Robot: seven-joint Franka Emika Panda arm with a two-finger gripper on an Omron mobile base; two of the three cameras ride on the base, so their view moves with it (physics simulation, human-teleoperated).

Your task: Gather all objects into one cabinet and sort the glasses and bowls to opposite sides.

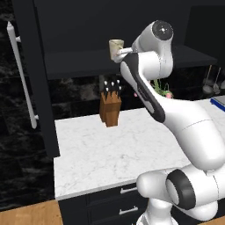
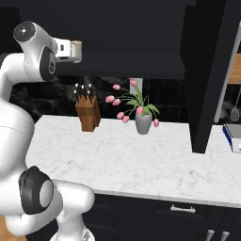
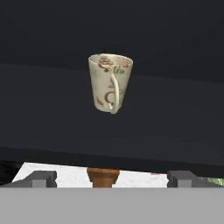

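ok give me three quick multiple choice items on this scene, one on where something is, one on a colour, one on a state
1. Where does the cream mug stand?
A. on the marble counter
B. on the dark shelf of the open cabinet
C. inside the knife block

2. What colour are the flowers in the grey vase?
A. pink
B. yellow
C. blue

3. How does the gripper stand?
A. shut on the mug
B. shut on nothing
C. open, with nothing between the fingertips

Answers:
1 B, the mug sits upright on the shelf above the counter, handle toward the hand camera.
2 A, the blooms beside the knife block are pink on green stems.
3 C, the two fingertips stand far apart in the hand view, short of the mug.
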